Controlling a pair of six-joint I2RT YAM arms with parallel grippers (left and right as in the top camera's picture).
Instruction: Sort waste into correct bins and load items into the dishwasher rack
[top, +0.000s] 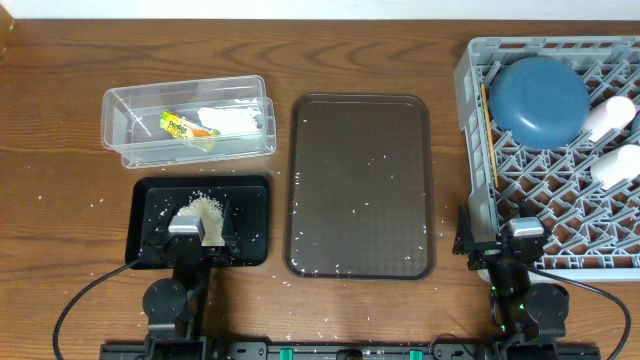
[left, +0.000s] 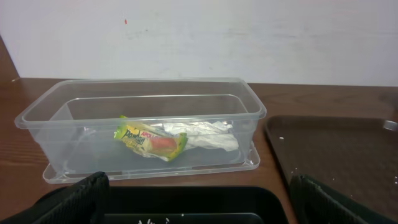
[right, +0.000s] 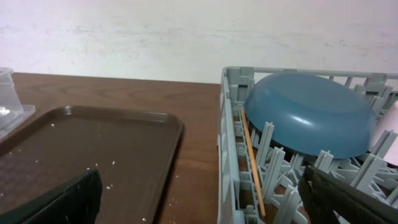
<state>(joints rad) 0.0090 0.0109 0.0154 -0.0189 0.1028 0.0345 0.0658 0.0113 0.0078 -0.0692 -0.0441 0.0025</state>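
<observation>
Only overhead shows the rice pile (top: 208, 208) in the black tray (top: 250, 225) (both arms' jaws gape, empty).

You have open passage above the brown serving tray (top: 360, 185); the clear tub (top: 140, 130) walls bound it left, the dishwasher rack (top: 473, 150) wall and dark-blue bowl (top: 538, 98) right
</observation>
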